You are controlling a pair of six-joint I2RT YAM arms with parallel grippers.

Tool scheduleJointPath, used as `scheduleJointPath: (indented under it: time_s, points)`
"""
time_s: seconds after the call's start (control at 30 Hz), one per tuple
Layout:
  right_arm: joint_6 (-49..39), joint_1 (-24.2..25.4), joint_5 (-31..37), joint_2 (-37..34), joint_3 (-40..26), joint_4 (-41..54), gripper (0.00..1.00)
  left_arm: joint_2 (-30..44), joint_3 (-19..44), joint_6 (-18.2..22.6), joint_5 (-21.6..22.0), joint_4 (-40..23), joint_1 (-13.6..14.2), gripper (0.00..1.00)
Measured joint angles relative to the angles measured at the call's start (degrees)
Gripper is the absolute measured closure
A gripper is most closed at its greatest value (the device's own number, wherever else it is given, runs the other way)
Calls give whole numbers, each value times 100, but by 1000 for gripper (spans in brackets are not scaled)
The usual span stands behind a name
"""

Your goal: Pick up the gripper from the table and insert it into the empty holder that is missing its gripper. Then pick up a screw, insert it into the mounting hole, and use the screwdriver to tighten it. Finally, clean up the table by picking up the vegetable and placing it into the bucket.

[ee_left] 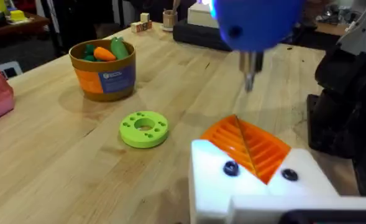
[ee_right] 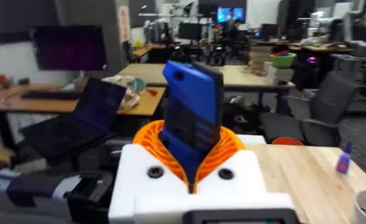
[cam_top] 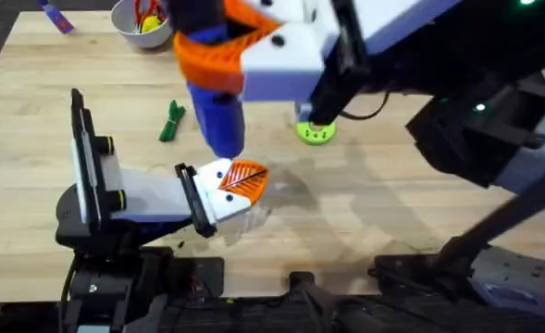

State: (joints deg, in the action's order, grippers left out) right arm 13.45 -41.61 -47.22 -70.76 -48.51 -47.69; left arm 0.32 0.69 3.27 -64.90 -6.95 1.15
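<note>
Overhead view places the work at the screw-tightening step: the right gripper (cam_top: pixel 230 57) has its orange ribbed fingers (cam_top: pixel 218 63) clamped around the blue screwdriver (cam_top: pixel 218 116), held upright with the bit pointing down at the holder (cam_top: pixel 228 196). That holder is part of the left gripper (cam_top: pixel 198 199) itself, and the orange gripper (cam_top: pixel 244 178) is already seated in it. From the left wrist view, the bit tip (ee_left: pixel 250 74) hangs just above and apart from the orange wedge; whether a screw sits in the mounting hole cannot be told. Next move, as judged: lower the bit straight onto the screw head while the left arm keeps the holder steady. Beyond the fingers, the vegetable (cam_top: pixel 171 121) lies on the desk (cam_top: pixel 374 203), well apart from the bucket (ee_left: pixel 103 70)
</note>
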Motion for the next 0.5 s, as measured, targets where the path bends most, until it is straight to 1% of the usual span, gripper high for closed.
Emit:
scheduleJointPath:
  time_s: [0.17,0.5]
  points:
    - [-347,-215,-232,-191,0,-17,977,-2,0,0,-1,1,0,993]
    - [-946,-505,-330,-275,0,-26,977,-1,0,0,-1,1,0,993]
